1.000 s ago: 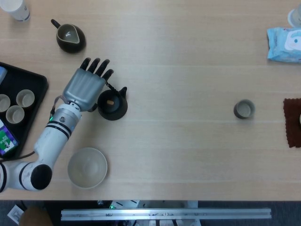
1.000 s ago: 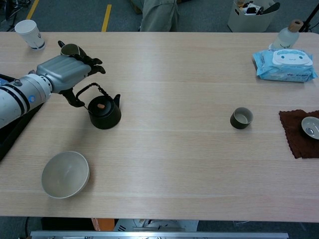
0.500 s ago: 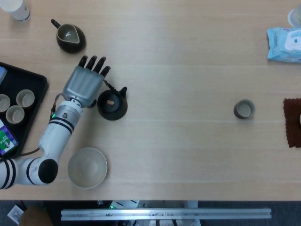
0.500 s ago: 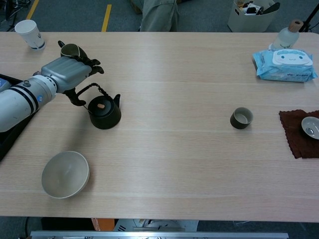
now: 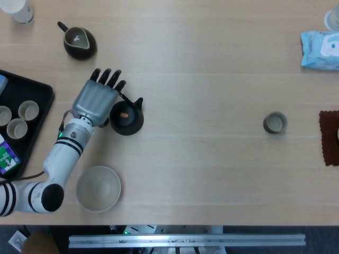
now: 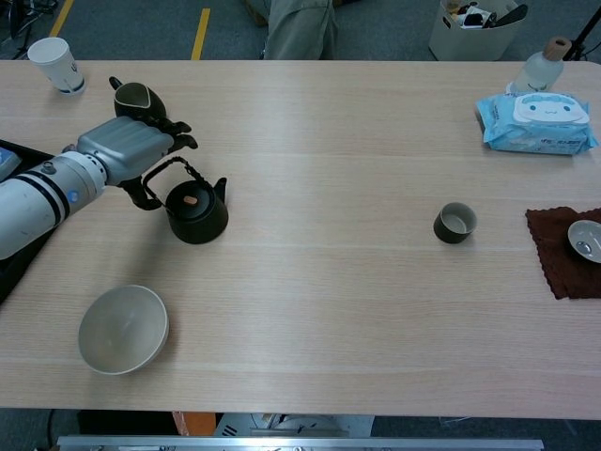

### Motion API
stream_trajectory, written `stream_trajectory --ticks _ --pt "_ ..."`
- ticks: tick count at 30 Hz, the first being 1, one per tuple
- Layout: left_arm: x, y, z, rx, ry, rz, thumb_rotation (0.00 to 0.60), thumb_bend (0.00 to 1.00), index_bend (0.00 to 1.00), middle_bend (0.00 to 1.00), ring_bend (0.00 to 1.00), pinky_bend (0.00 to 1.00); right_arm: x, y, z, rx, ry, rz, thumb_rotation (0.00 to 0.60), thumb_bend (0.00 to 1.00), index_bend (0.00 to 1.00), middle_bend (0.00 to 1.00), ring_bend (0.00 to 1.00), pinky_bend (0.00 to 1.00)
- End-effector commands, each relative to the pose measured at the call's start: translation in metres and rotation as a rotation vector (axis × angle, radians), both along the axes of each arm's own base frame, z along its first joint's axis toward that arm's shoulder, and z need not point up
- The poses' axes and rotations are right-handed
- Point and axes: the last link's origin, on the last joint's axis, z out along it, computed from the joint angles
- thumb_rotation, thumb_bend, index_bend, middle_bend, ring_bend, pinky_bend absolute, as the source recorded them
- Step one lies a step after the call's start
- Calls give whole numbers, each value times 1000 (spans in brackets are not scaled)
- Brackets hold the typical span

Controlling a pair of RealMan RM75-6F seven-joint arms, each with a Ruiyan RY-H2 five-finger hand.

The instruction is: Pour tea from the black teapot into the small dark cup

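The black teapot stands upright on the table's left part, its wire handle raised. My left hand hovers right beside and over that handle, fingers stretched out flat and thumb hanging down by the handle's left end; it grips nothing. The small dark cup stands alone far to the right, well away from the teapot. My right hand shows in neither view.
A dark pitcher sits just behind the hand. A pale bowl lies near the front edge. A black tray with cups is at the left. A wipes pack and brown cloth lie far right.
My left hand has sunk a little toward the teapot's handle and shifted slightly right. The teapot and cup have not moved.
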Motion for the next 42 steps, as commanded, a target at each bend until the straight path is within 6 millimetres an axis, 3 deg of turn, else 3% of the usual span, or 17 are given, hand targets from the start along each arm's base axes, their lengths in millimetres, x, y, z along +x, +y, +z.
stream_trajectory --ticks 1,5,15,17,21,23,28,30,33,35,42 --pt "5 -2 -1 -3 -23 -18 600 211 97 0 0 76 -1 1 1 -2 1 -3 600 67 337 325 263 283" --pt "11 -3 -1 -8 -61 -38 600 210 101 0 0 76 -2 2 1 -5 -2 -6 600 67 337 325 263 284" --pt "19 1 2 -22 -93 -35 595 193 217 0 0 61 -3 4 2 -8 -6 -7 600 66 337 325 263 284" --pt "17 2 4 -19 -89 -19 552 174 222 0 0 48 -3 4 2 -8 -6 -7 600 66 337 325 263 284" --pt "10 3 13 -4 -66 9 388 149 222 4 0 46 -2 4 3 -8 -7 -5 600 66 337 325 263 284" --pt "5 3 19 12 -44 9 361 145 222 9 0 47 -2 4 2 -6 -6 -4 600 66 337 325 263 284" --pt "-10 -4 32 32 18 13 359 144 222 14 0 46 0 2 1 -1 -6 4 600 67 337 325 263 284" --pt "-14 -6 33 29 28 14 378 143 203 13 0 47 1 1 1 0 -5 7 600 67 337 325 263 284" --pt "-20 -8 31 26 37 8 526 143 136 11 0 47 2 1 0 0 -4 11 600 66 337 325 263 284" --pt "-22 -7 28 29 38 -11 591 143 98 8 0 47 3 1 1 0 -3 11 600 67 337 325 263 284" --pt "-23 -1 17 26 9 -72 600 143 62 4 0 47 3 4 2 -6 1 3 600 66 337 325 263 284"
